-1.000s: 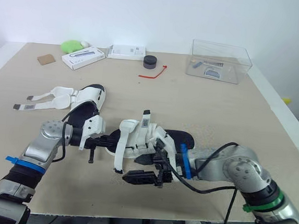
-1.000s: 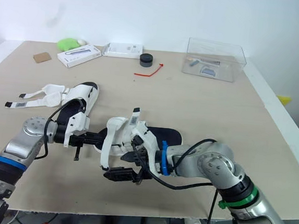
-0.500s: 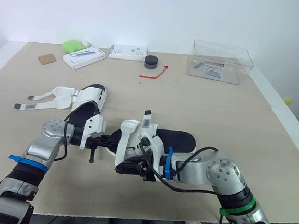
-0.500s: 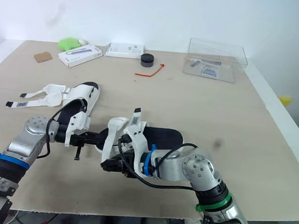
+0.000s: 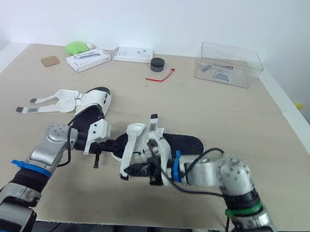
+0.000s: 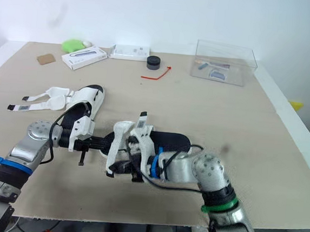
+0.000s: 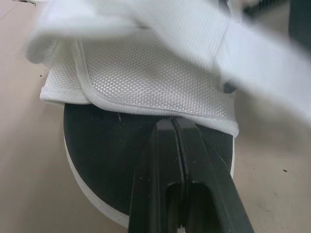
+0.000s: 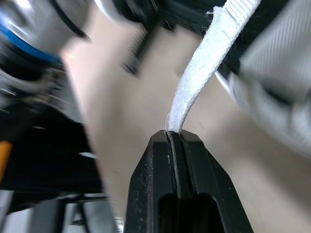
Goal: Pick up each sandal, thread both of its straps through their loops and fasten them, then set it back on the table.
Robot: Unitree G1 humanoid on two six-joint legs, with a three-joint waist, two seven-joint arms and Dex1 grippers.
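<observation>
Left gripper (image 7: 173,122) pinched shut on the edge of the white-mesh black-soled sandal (image 5: 188,144) at 6 o'clock on the beige table (image 5: 226,111), right gripper (image 8: 174,135) clamped on just the tip of its white fabric strap (image 8: 204,63); a hard pull likely slips it out.

I am looking down on a beige worktop (image 5: 241,118). At one o'clock, near the far edge, stands a clear plastic box (image 5: 230,64) holding a few small items I cannot make out. At twelve o'clock sits a black round puck (image 5: 157,64), and a red tie (image 5: 159,76) lies just beside it on my side. A flat white box (image 5: 132,54) lies just past the puck, toward eleven o'clock. Round at ten o'clock lies a longer white box (image 5: 87,59), angled, with a green lump (image 5: 74,47) behind it and a brown square card (image 5: 49,61) near its outer end.
</observation>
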